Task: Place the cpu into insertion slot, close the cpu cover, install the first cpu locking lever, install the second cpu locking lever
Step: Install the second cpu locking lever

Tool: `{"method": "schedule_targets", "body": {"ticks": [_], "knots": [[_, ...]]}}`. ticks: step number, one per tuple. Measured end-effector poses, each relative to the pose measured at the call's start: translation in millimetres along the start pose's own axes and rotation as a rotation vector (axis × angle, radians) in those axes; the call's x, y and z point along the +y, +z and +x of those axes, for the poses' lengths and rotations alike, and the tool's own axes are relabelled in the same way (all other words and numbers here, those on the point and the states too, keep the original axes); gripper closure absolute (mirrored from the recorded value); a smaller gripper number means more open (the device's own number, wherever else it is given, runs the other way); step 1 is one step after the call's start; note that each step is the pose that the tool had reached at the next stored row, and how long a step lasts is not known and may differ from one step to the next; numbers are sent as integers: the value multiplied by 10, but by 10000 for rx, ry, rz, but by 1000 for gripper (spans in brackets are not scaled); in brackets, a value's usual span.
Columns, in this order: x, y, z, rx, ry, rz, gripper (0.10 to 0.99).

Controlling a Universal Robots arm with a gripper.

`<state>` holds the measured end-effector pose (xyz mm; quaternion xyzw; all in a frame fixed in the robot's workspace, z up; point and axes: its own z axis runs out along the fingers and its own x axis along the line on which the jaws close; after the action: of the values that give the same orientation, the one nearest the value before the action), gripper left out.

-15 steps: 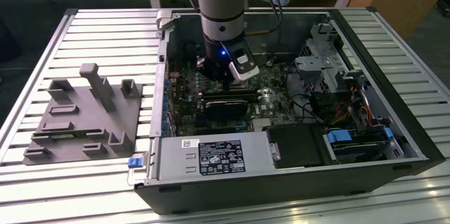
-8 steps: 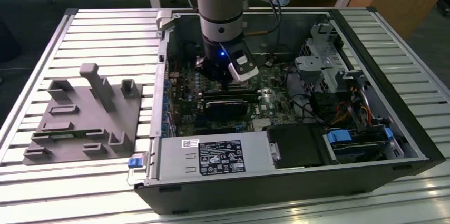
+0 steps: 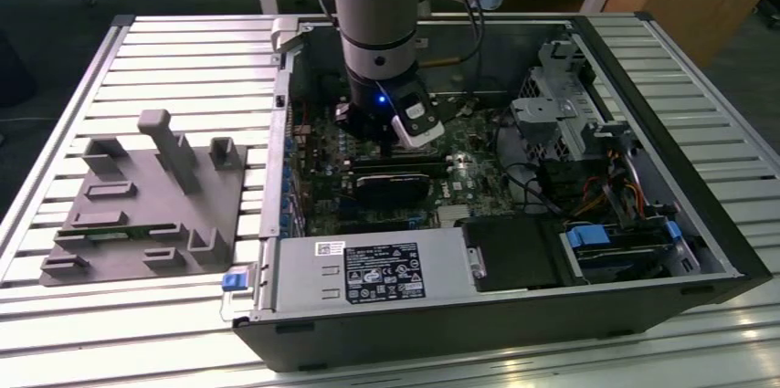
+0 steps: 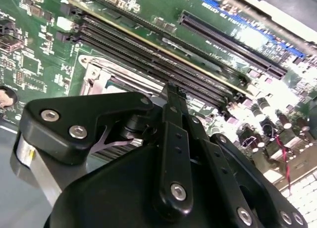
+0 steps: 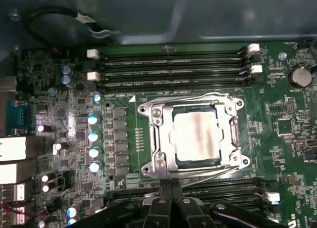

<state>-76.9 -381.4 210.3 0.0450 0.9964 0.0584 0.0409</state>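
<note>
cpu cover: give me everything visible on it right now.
In the first wrist view the cpu cover is a silvery metal frame plate with a large open centre, lying flat and closed over the socket on the green motherboard. The cpu shows through the opening, its dull grey top smeared. Screw heads sit at the frame's corners, and thin wire levers run along its edges; whether they are latched I cannot tell. The gripper sits just beside one edge, with no clear contact.
</note>
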Motion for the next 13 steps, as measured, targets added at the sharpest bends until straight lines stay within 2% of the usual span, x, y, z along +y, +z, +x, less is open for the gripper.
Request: {"method": "schedule_targets", "body": {"ticks": [5, 11, 13], "knots": [[-39, 6, 34, 29, -75, -211, 980], [-100, 4, 35, 47, -74, -412, 980], [-112, 7, 38, 57, -66, -536, 980]]}}
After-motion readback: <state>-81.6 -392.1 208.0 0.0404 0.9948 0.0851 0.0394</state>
